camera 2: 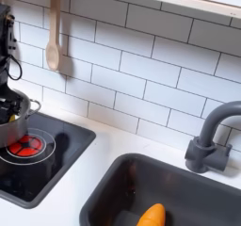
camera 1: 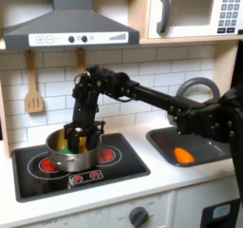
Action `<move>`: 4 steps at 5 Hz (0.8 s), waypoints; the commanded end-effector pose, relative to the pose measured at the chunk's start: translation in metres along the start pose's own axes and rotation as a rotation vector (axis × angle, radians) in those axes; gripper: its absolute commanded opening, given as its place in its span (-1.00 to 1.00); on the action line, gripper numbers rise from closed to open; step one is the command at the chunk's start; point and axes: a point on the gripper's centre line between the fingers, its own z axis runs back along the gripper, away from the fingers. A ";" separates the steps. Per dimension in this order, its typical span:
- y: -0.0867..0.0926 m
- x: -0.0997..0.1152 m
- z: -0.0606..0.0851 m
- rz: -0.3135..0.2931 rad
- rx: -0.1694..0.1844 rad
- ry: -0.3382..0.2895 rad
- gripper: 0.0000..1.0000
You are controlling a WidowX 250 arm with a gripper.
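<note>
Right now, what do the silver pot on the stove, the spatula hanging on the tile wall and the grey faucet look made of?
Silver round pot: probably polished metal; its wall is shiny and reflective. The black gripper hangs inside it. Pale hanging spatula: looks like unfinished wood, matte tan. Curved grey faucet: matte grey, no glint, likely plastic, though painted metal can't be excluded.

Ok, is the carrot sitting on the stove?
No, the carrot lies in the sink, at the first exterior view's right, away from the stove.
</note>
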 end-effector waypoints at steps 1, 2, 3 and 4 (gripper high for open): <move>0.001 -0.003 0.007 -0.008 -0.006 -0.024 -1.00; -0.001 -0.004 0.009 -0.020 -0.007 -0.032 -1.00; -0.005 -0.006 0.008 -0.025 -0.026 -0.029 -1.00; -0.004 -0.005 0.001 -0.016 -0.030 0.000 0.17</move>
